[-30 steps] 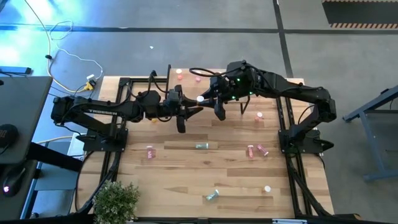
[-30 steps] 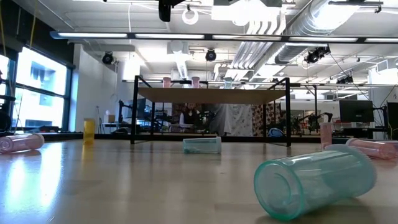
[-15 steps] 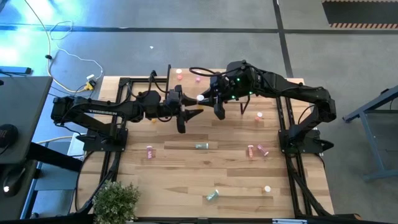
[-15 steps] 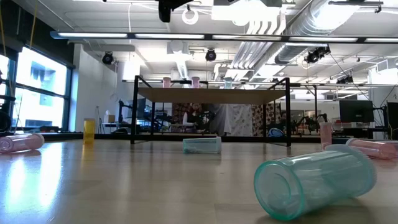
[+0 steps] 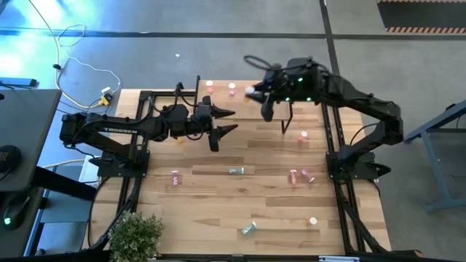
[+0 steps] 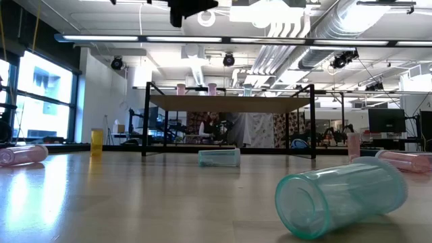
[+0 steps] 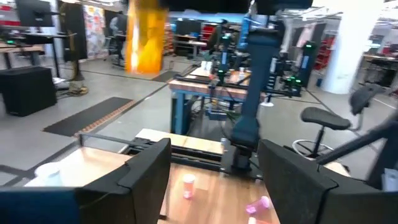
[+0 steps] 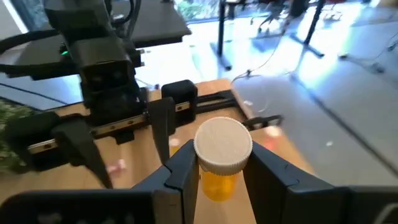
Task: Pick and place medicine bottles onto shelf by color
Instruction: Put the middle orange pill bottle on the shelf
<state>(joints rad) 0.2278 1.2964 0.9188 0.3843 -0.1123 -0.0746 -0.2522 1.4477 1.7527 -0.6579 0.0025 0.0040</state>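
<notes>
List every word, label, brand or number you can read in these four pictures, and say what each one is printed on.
"TROSSEN" (faint, partly guessed): on the left arm, seen from above.
Labels on the pink bottles lying on the table: too small to read.
Signs in the room beyond the table, in the left wrist view: blurred, unreadable.
Nothing else legible.

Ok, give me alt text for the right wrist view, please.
The right pincer is shut on a small orange medicine bottle with a round white cap, held upright between its dark fingers. Beyond it, the left pincer stands open above the light plank tabletop.
</notes>
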